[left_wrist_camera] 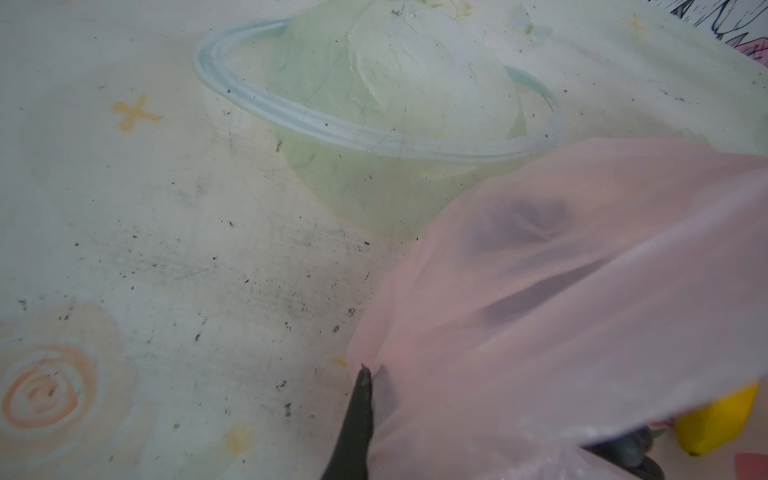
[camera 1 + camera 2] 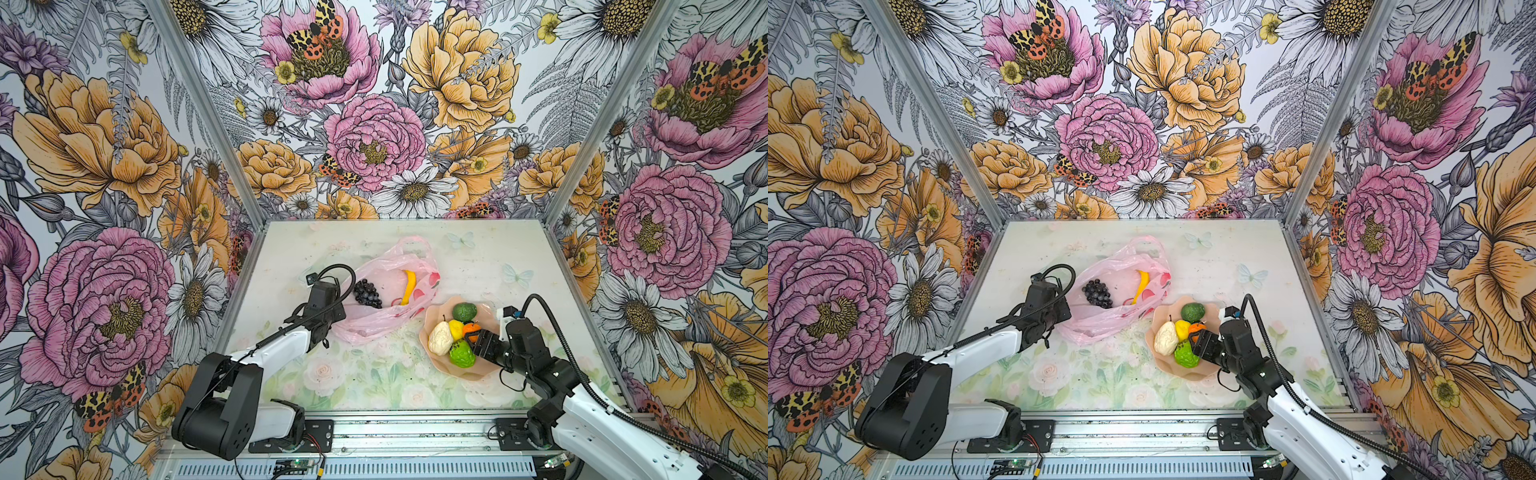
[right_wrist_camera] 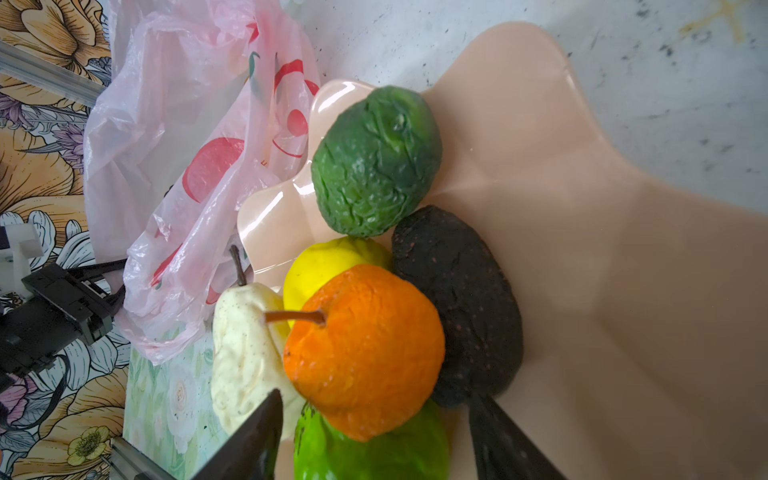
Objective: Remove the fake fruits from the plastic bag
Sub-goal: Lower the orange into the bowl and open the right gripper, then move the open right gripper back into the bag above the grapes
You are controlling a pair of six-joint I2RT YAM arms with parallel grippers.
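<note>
The pink plastic bag (image 2: 386, 320) (image 2: 1113, 320) lies mid-table. A dark grape bunch (image 2: 367, 294) (image 2: 1097, 293) and a yellow banana (image 2: 409, 286) (image 2: 1142, 286) lie in it. My left gripper (image 2: 336, 323) (image 1: 365, 374) is shut on the bag's left edge (image 1: 540, 311). The peach dish (image 2: 490, 370) (image 3: 623, 291) holds the avocado (image 3: 376, 162), lemon (image 3: 324, 266), pear (image 3: 245, 357), bumpy green fruit (image 3: 374, 453), a dark speckled fruit (image 3: 457, 307) and the orange (image 3: 365, 353). My right gripper (image 2: 473, 338) (image 3: 376, 399) is open, its fingers either side of the orange and not touching it.
Flowered walls close in the table at the back and on both sides. A metal rail (image 2: 407, 432) runs along the front edge. The dish stands just right of the bag, nearly touching it. The tabletop (image 1: 166, 249) is printed and speckled.
</note>
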